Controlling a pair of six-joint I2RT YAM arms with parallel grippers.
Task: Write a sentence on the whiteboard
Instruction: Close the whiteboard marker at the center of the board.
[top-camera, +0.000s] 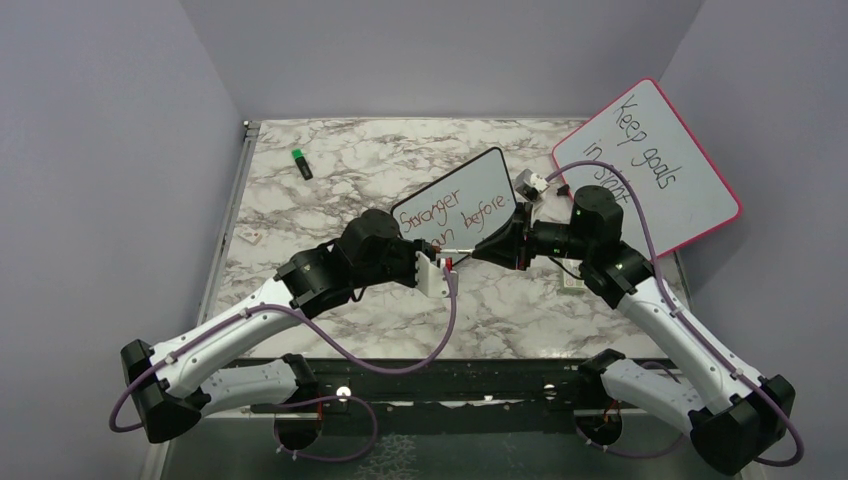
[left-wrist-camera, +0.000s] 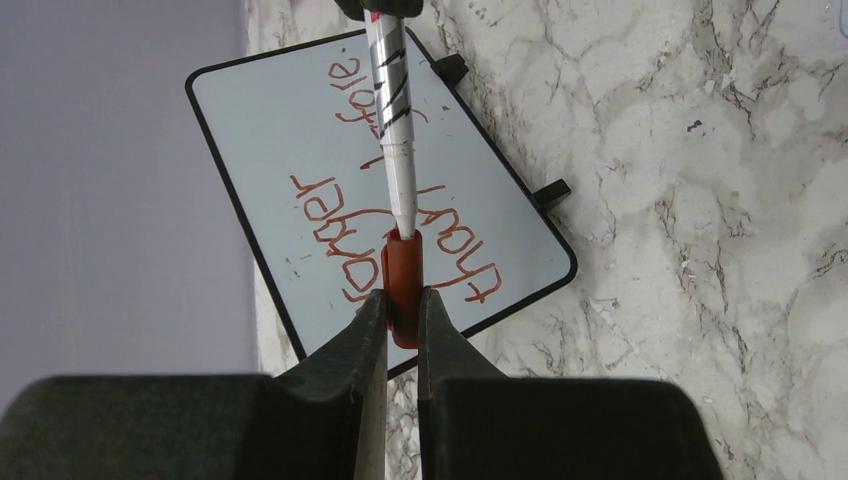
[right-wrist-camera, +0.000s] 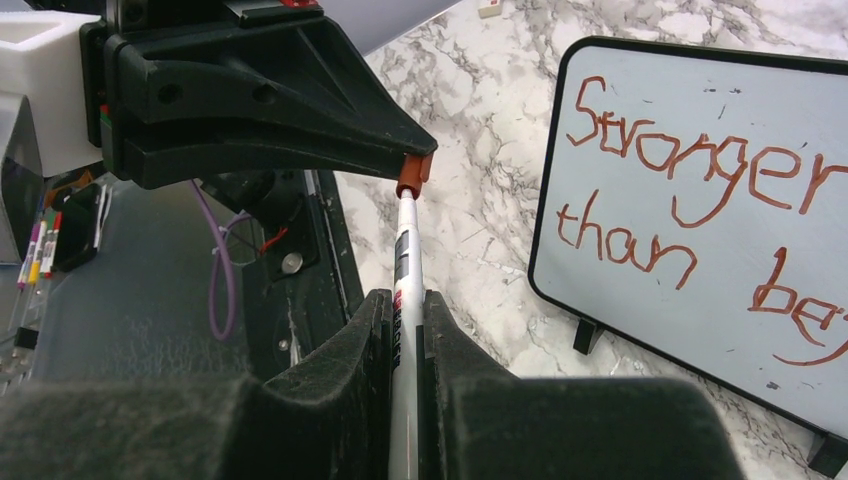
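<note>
The whiteboard (top-camera: 470, 190) stands on its feet at mid-table, black-framed. It carries the sentence (top-camera: 447, 214) in reddish-brown, "Stronger than before" (right-wrist-camera: 660, 160). In front of it the two grippers meet tip to tip. My left gripper (left-wrist-camera: 402, 310) is shut on an orange-red cap (left-wrist-camera: 403, 275). My right gripper (right-wrist-camera: 405, 305) is shut on the white barrel of a marker (right-wrist-camera: 405, 250). The marker's narrow end (left-wrist-camera: 400, 200) sits in the cap's mouth (right-wrist-camera: 412, 175), above the marble and just short of the board (left-wrist-camera: 270, 130).
A larger pink-framed board (top-camera: 650, 165) with black handwriting leans at the back right. A green highlighter (top-camera: 301, 163) lies at the back left. The table's raised left rim (top-camera: 228, 230) is close to the left arm.
</note>
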